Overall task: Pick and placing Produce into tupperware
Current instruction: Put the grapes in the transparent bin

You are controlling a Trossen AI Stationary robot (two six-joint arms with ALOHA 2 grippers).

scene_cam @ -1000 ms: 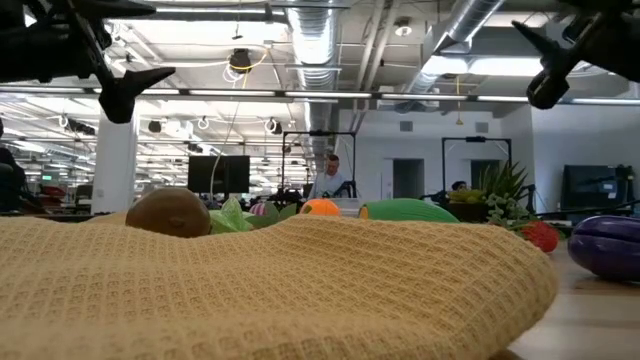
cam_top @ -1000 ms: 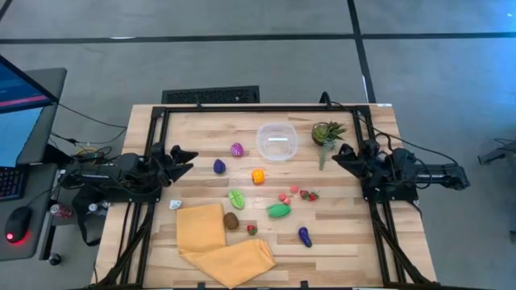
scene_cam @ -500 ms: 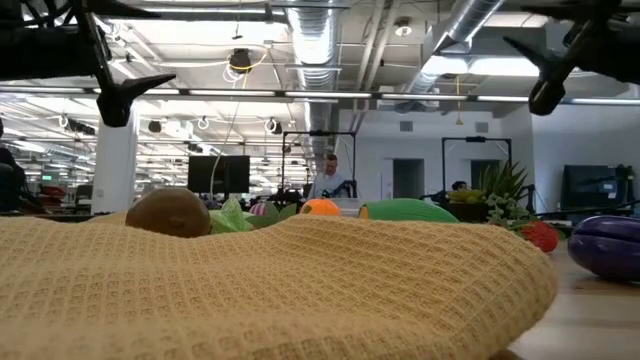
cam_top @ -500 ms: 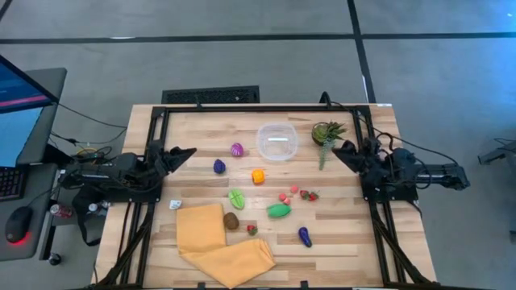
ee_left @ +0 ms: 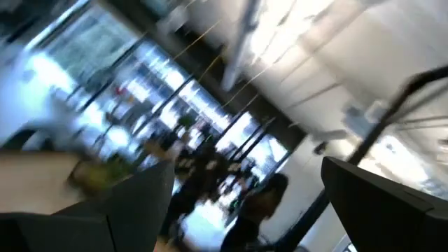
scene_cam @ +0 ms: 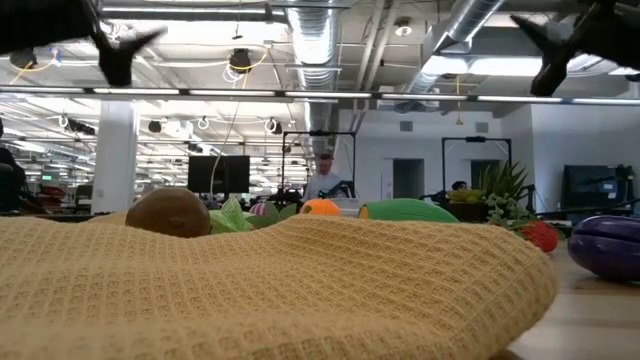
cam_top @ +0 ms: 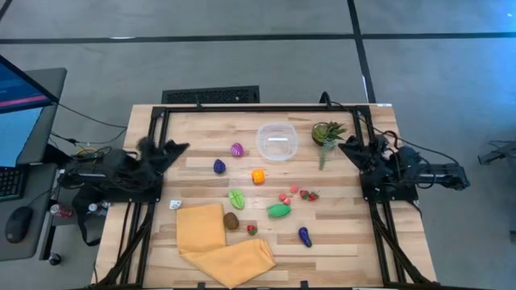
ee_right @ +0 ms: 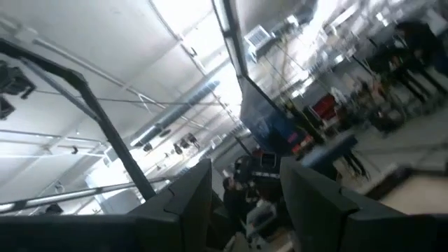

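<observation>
End effectors (cam_top: 179, 148) (cam_top: 345, 147) parted, empty, at frame's left and right edges. Toy produce (cam_top: 279, 210) scattered mid-bench, tub (cam_top: 277, 141) upper centre. Likely light, hard, slippery; best pinched across the middle.

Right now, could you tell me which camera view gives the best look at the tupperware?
The high view: the tupperware shows whole from above, apparently empty, beside the potted plant. The low view hides it behind the yellow cloth. Both wrist views point up at the ceiling and miss it.
</observation>
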